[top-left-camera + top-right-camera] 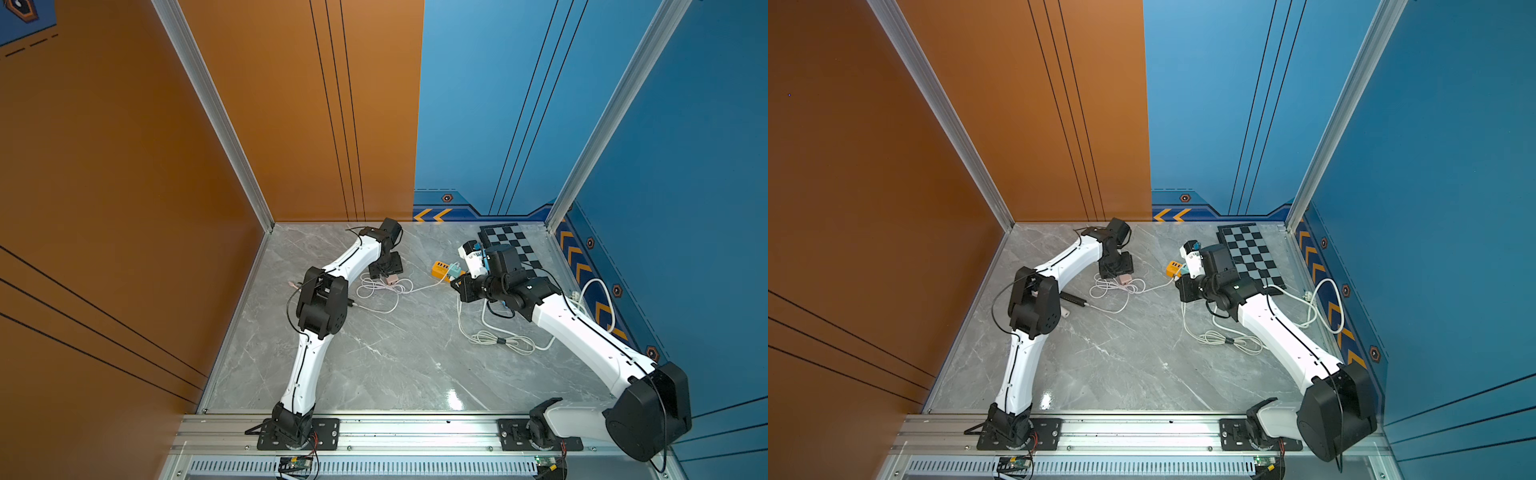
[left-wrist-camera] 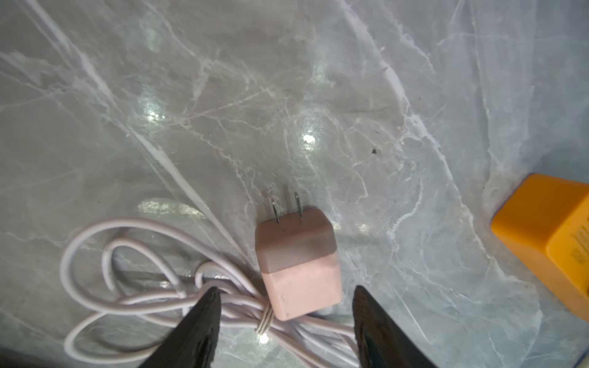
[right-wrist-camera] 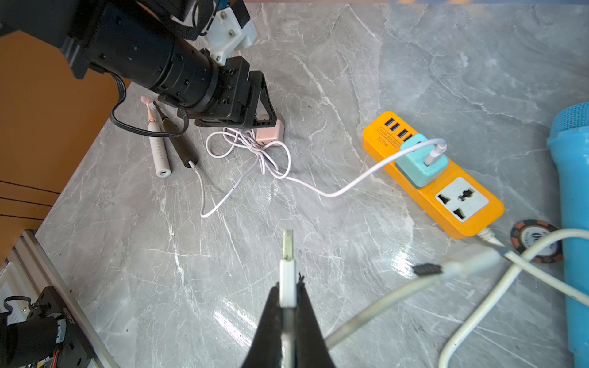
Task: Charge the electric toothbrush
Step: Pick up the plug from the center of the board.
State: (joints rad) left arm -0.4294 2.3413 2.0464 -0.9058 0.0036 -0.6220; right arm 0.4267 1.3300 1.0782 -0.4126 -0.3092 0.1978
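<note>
Pink wall adapter (image 2: 298, 270) sits between the left end effector's (image 2: 287, 289) spread, empty jaws: grasping it seems the step in hand, then plugging it into the orange power strip's (image 3: 471, 223) free socket (image 3: 462, 199). Right end effector (image 3: 288, 286) clamps a white USB plug (image 3: 287, 274). White electric toothbrush (image 3: 158, 143) lies flat, beyond the adapter from the strip, bristles pointing away.

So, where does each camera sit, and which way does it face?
Top views: high at the front, looking down on the table; both arms show.
Left wrist: faces down at the pink adapter; open left gripper straddles it.
Right wrist: faces across toward the left gripper; right gripper shut on USB plug.
Shared: both wrist views show pink adapter, orange power strip.
</note>
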